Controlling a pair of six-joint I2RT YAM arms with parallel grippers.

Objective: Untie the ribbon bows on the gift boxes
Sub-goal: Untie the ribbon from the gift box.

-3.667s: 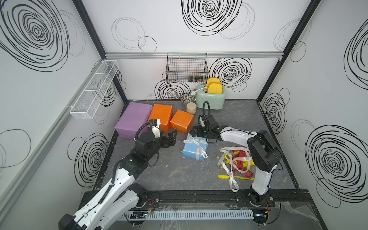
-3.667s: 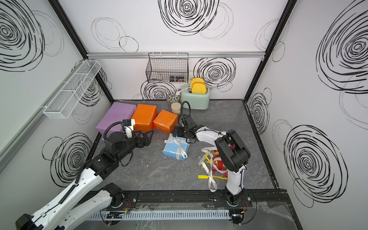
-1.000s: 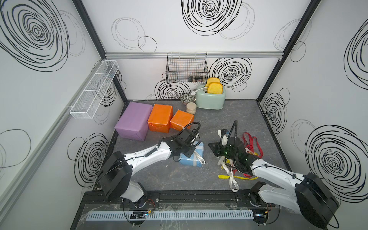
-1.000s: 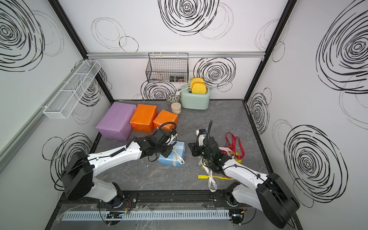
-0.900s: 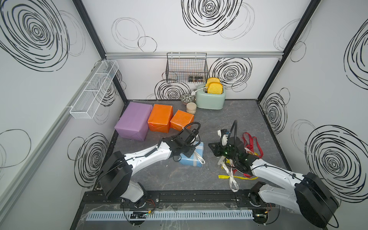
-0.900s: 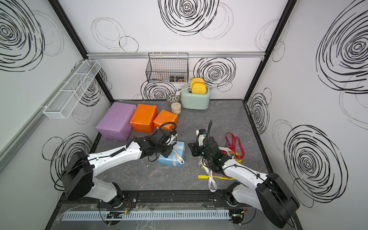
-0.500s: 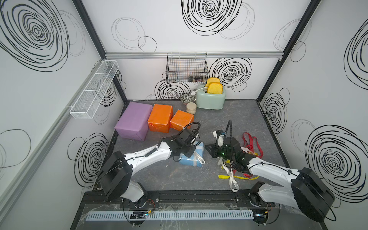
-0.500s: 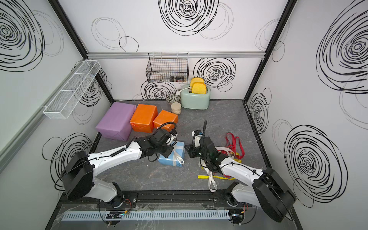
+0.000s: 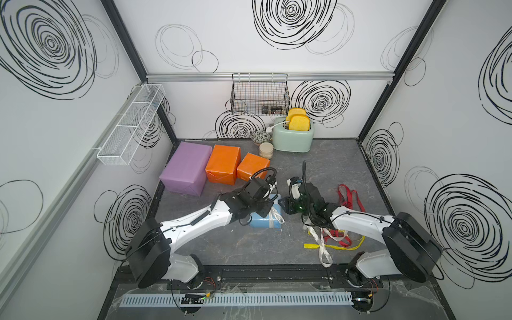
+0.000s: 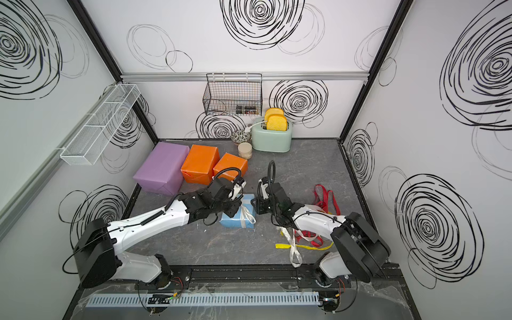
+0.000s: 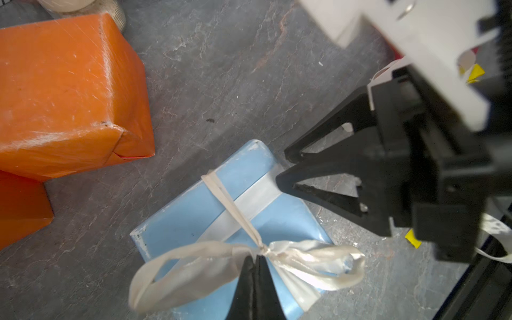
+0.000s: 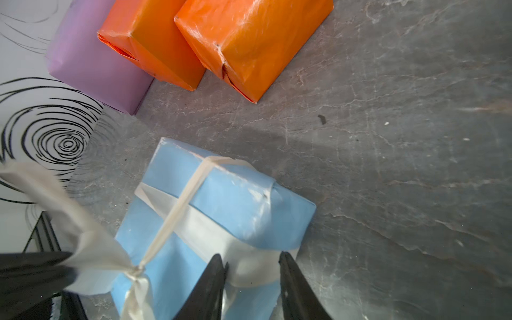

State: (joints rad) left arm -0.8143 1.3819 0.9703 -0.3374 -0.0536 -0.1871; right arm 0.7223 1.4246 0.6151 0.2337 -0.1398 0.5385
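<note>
Right beside the knot, the left claw [image 11: 256,259] is clamped fully closed on the white ribbon bow [image 11: 304,256], and one loop stands up off the light-blue box [image 11: 180,221]. Opposite it, the right claw [image 12: 250,255] is partly open, its two fingers astride the flat white band at the box edge facing that arm; I cannot tell whether they touch it. The box sits on the grey counter [image 9: 249,249] between the two arms, with the ribbon tied crosswise round it. Further back toward the left wall, the small orange cube [image 9: 250,169], the medium orange box [image 9: 223,163] and the lilac box [image 9: 185,166] stand side by side. Near the right arm, loose strips lie tangled: a dark red ribbon [image 9: 349,194], a yellow ribbon [image 9: 332,246] and a white ribbon [image 9: 322,249]. A mint-green toaster [image 9: 293,138] stands at the back wall.
</note>
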